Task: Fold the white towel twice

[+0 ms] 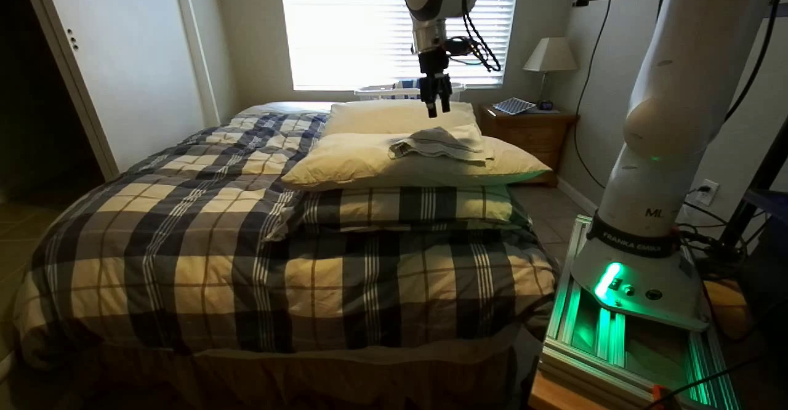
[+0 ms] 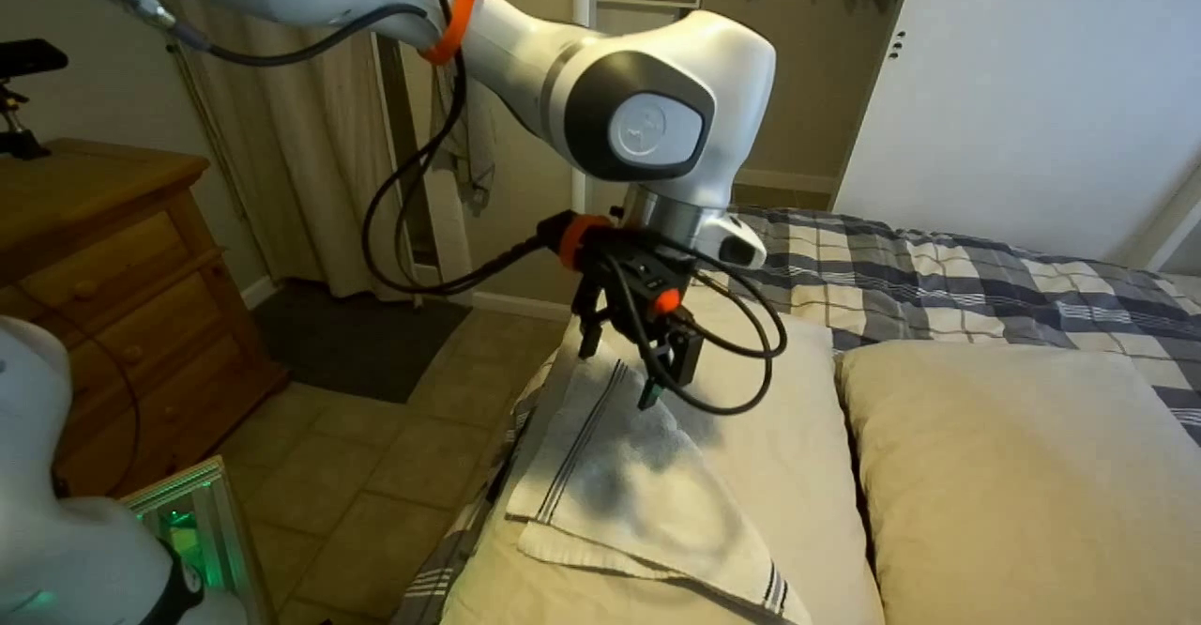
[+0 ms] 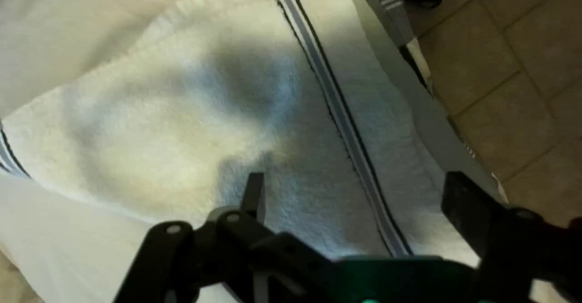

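The white towel (image 2: 647, 503), with dark and grey stripes near two ends, lies on top of a cream pillow (image 2: 807, 456). It looks folded over itself, roughly a triangle, with a second layer of cloth peeking out along one edge. In an exterior view the towel (image 1: 440, 144) appears slightly raised and rumpled. My gripper (image 1: 439, 113) hangs above it, fingers pointing down. From the wrist, the towel (image 3: 159, 134) spreads under the gripper (image 3: 354, 189), whose fingers stand wide apart with no cloth gripped between them. One striped band runs beneath the gap.
Another cream pillow (image 2: 1013, 475) lies beside the towel's pillow. Under them is a plaid-covered bed (image 1: 203, 244). A white laundry basket (image 1: 369, 93) stands behind the bed, and a nightstand (image 1: 523, 133) with a lamp (image 1: 550, 56) is by the window. Cables (image 2: 769, 362) loop around the wrist.
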Available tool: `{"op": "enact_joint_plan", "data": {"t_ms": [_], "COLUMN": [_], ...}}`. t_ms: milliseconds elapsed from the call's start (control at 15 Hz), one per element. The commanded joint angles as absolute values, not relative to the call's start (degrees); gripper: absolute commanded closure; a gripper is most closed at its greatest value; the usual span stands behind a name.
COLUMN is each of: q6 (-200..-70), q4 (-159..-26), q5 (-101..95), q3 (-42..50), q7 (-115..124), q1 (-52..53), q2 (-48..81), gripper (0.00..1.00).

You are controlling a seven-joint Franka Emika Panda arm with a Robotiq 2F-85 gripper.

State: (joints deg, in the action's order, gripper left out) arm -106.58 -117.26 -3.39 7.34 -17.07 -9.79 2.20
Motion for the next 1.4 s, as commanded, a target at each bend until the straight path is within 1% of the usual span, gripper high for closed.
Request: {"op": "enact_joint_plan", "data": {"t_ms": [0,333,533,933,1333], "q6": [-111.2,-117.3,-118.0,-123.7,-122.4], "q4": [-115.9,-115.1,-115.6,-118.2,-119.4], "q5": [-3.4,-6.2,-6.3,-3.1,-0.8], "q3": [5.7,3.7,2.8,1.2,0.5], "q7": [-13.4,-6.4,-5.2,-14.5,-26.2], "q1": [-7.1,-4.2,-3.0,-2.5,-3.2], "q2": [2.2,3.8,5.1,6.2,7.0], "gripper": [0.00,0.00,0.00,0.00,0.00]}}
